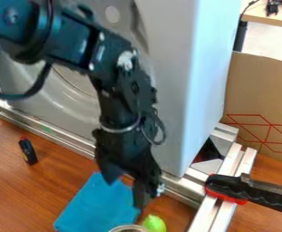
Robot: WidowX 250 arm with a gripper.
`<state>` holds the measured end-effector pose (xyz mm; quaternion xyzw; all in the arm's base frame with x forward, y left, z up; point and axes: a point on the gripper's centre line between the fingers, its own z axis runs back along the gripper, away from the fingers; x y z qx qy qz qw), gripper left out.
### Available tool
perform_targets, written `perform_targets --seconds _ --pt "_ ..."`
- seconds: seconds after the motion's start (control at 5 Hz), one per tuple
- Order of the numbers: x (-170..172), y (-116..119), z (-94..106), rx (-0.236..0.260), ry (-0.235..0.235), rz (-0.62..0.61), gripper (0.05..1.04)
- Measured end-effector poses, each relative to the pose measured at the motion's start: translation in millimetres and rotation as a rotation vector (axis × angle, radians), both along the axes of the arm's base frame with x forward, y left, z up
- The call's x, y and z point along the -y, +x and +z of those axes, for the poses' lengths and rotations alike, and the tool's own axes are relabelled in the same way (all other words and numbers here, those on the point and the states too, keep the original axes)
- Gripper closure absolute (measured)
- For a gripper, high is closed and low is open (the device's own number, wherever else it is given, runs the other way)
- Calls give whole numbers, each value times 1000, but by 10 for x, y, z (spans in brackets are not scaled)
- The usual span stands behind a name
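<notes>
The black two-finger gripper (126, 193) hangs with its fingers apart, nothing visible between them. The flat blue cloth (94, 206) lies just beneath, towards the view's lower left, long edge slanting up rightward

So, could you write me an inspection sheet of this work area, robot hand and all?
Surface: brown wood-look table, edged by metal rails.
Things at hand: blue, flat item; green thing and round rim at the bottom edge.
Clutter: small black item at left; black-and-red clamp on the rails at right.
Gripper: black gripper, fingers apart, over the blue item's right side.
Cables: dark cable looping beside the arm.
Surroundings: big pale-grey body; cardboard.
</notes>
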<state>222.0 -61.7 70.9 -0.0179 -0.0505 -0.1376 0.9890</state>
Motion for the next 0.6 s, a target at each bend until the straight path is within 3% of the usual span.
perform_targets --seconds 0.2,0.6 --pt "-235 55 97 -18 72 59 81" --pt "-1227 8 161 -35 118 263 81"
